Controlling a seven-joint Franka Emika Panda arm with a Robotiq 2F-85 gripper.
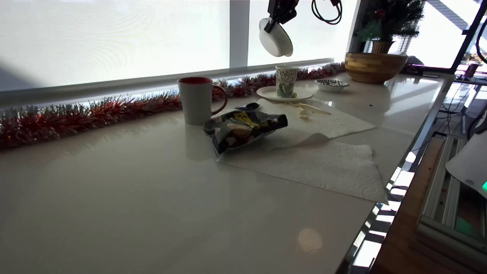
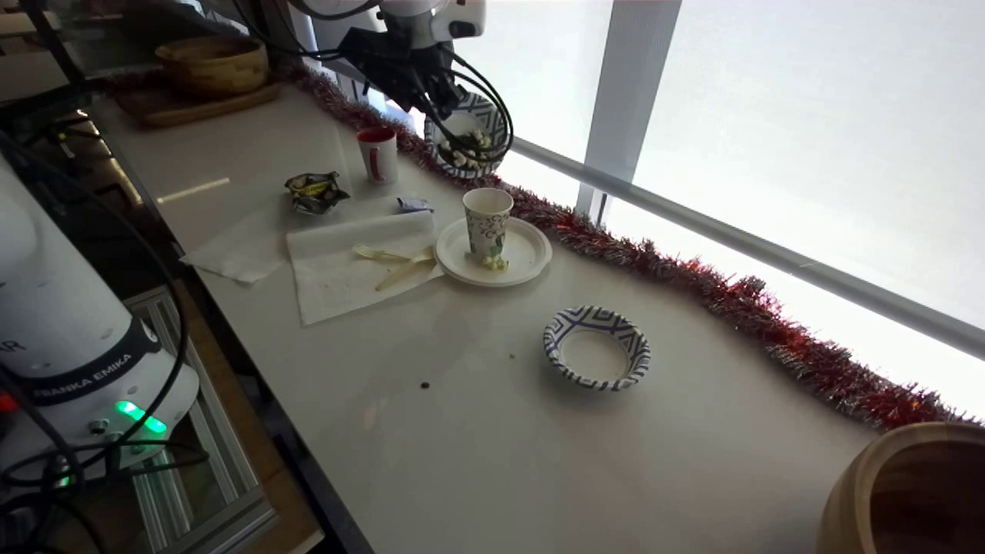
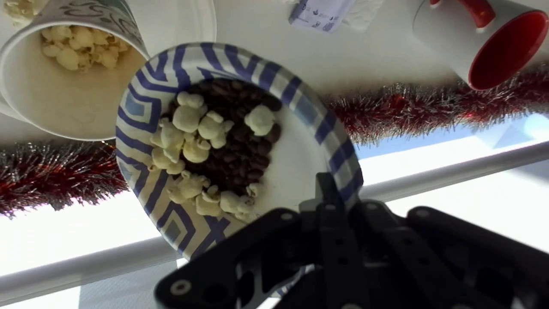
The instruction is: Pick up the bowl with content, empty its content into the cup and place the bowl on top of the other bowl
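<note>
Bright windows (image 1: 114,42) and red-and-silver tinsel (image 2: 685,273) run along a white counter (image 1: 133,198). Above it, the gripper (image 3: 348,198) pinches the rim of the filled bowl (image 3: 296,165), which hangs tilted in the air. Popcorn (image 3: 186,118) and dark, bean-like pieces (image 3: 255,159) are gathered in it on the side away from the gripper. Lower than the gripper, the paper cup (image 2: 487,225) stands upright on a plate (image 2: 529,250), popcorn inside it and a little by its foot. Farther from the gripper than the cup, the other bowl (image 2: 592,354) rests on the counter. In the wrist view, a red-lined mug (image 3: 454,47) shows on the opposite side of the gripper from the cup.
</note>
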